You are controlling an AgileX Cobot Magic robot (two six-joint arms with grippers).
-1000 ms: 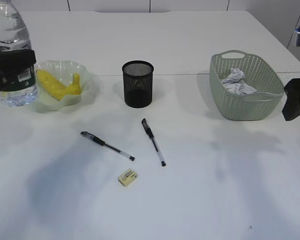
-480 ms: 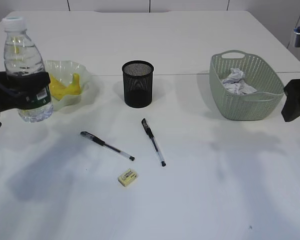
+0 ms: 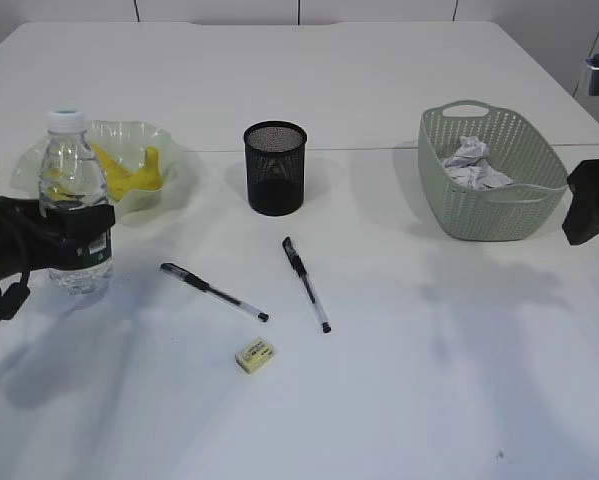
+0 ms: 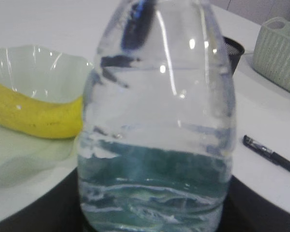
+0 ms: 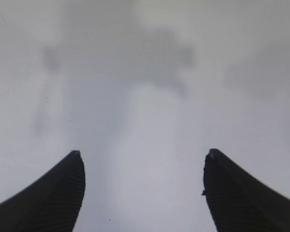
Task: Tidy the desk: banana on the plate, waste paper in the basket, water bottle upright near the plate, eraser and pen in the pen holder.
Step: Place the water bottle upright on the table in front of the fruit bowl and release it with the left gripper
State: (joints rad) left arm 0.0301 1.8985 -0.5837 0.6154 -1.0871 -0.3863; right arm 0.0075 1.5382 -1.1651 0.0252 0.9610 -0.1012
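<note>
Bottle [image 3: 75, 205] upright low over tabletop [image 3: 399, 380], just in front of plate [image 3: 129, 140], pinched in our left hand [image 3: 54, 240]. Our right hand [image 5: 142, 193] spread, empty, by basket [image 3: 494, 185]. Pens, eraser lie right of bottle.

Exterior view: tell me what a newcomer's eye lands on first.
The clear water bottle at far left, upright in the left gripper just in front of the plate holding the yellow banana. Next, the black mesh pen holder at centre, with two pens and an eraser lying loose before it. At right, the green basket holds crumpled paper.
</note>
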